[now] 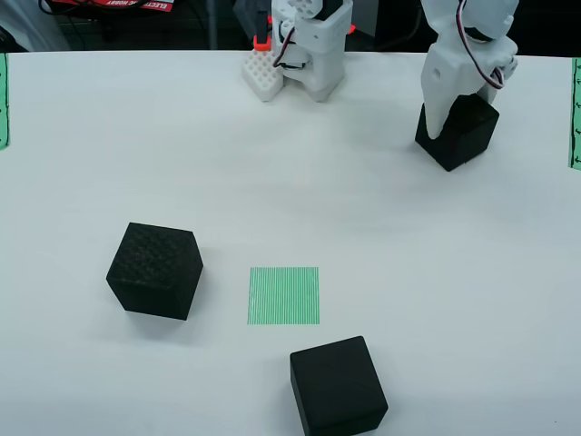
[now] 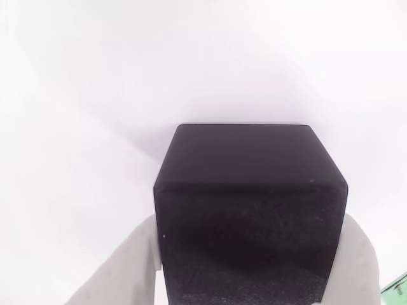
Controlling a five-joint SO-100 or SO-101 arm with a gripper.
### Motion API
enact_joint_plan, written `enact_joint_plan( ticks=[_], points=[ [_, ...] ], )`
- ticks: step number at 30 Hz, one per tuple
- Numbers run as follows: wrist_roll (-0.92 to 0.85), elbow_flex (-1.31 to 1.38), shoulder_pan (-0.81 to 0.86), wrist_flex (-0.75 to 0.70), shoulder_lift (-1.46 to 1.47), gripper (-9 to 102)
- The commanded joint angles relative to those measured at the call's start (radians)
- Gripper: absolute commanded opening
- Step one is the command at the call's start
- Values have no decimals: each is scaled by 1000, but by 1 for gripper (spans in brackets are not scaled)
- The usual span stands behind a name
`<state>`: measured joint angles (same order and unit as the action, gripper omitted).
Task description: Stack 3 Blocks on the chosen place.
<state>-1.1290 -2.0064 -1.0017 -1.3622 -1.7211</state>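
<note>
A plain white table [image 1: 272, 163] under even light; narrow green strips [image 1: 575, 113] at its side edges; dark clutter [image 1: 118, 23] behind.

Overhead view: bright, even light from above, white table [image 1: 408, 272] close to blown out w/ little surface detail. Shadows soft and short; the textured block [image 1: 154, 270] and the smooth block [image 1: 338, 385] each drop a faint grey smudge toward the bottom of the frame. No hard glare. Focus decent in the center, green striped square [image 1: 284, 295] crisp w/ lines resolved; slight softness and mild barrel bend near the edges, esp. at the green side strips [image 1: 576, 113]. Wrist view: heavily overexposed, background nearly pure white, faint diagonal shade at left. Held block [image 2: 248, 210] reads very dark, front face grainy w/ noise; white fingers [image 2: 124, 267] blurry, too close for focus.
</note>
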Motion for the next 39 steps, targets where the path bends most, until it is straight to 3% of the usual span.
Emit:
enact_joint_plan(
  ticks=[1,10,24,39],
  points=[
    [84,34,92,41,2,19],
    [249,37,391,106,-2,19],
    [278,46,904,140,-84,19],
    [698,167,963,164,-3,19]
  ],
)
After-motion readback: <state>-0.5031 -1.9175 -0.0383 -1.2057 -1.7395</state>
